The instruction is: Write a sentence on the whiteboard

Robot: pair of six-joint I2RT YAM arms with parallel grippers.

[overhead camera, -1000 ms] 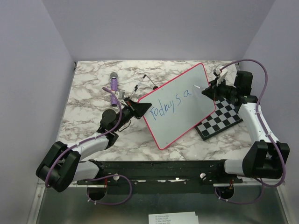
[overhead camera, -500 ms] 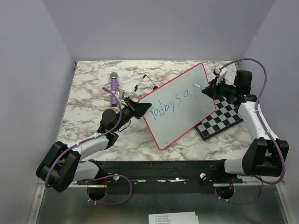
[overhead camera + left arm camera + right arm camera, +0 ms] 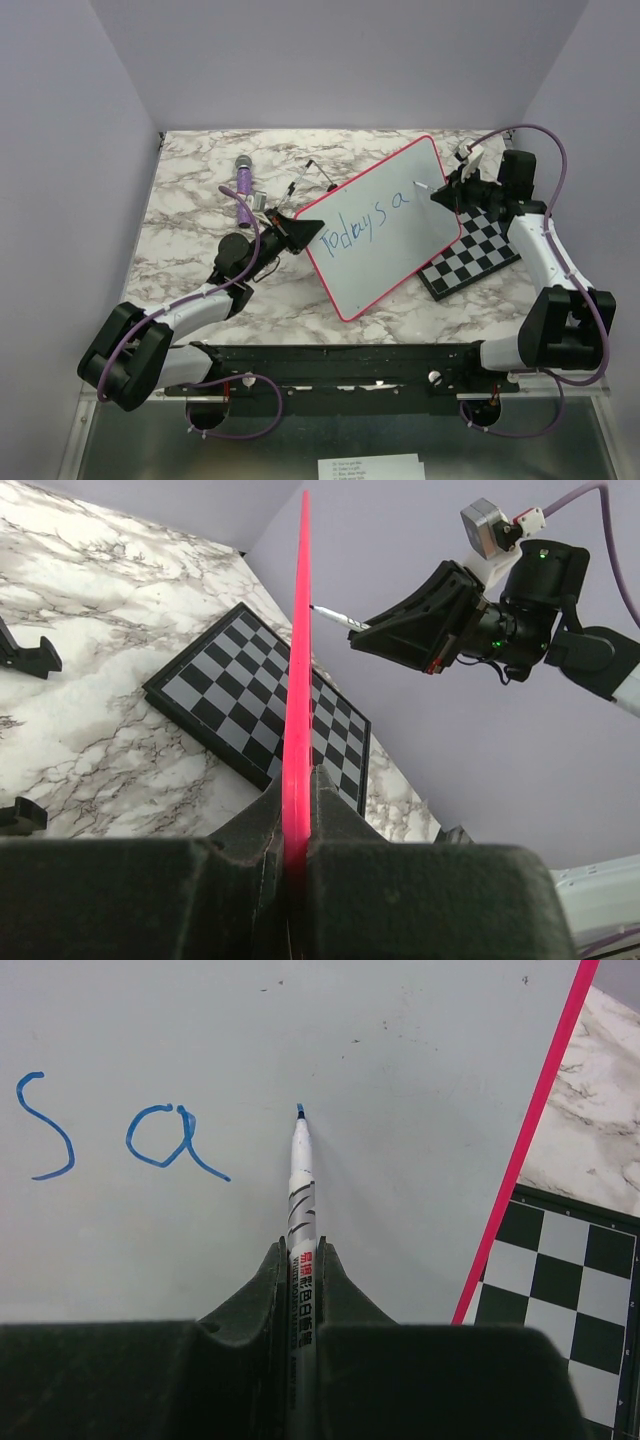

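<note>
The whiteboard (image 3: 385, 225), edge pinched by left gripper (image 3: 297, 790), faces right gripper's (image 3: 300, 1252) marker (image 3: 299, 1175).

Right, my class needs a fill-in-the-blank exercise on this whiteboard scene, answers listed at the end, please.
The left gripper is shut on the pink-red rim of the ____.
The right gripper is shut on a blue-tipped ____.
The last letter of the sentence so far is ____.
The black-and-white checkered board is a ____.
Missing words: whiteboard; marker; a; chessboard.

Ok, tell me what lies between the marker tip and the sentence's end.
Only bare whiteboard separates the marker tip from the sentence; the right wrist view shows it.
</note>
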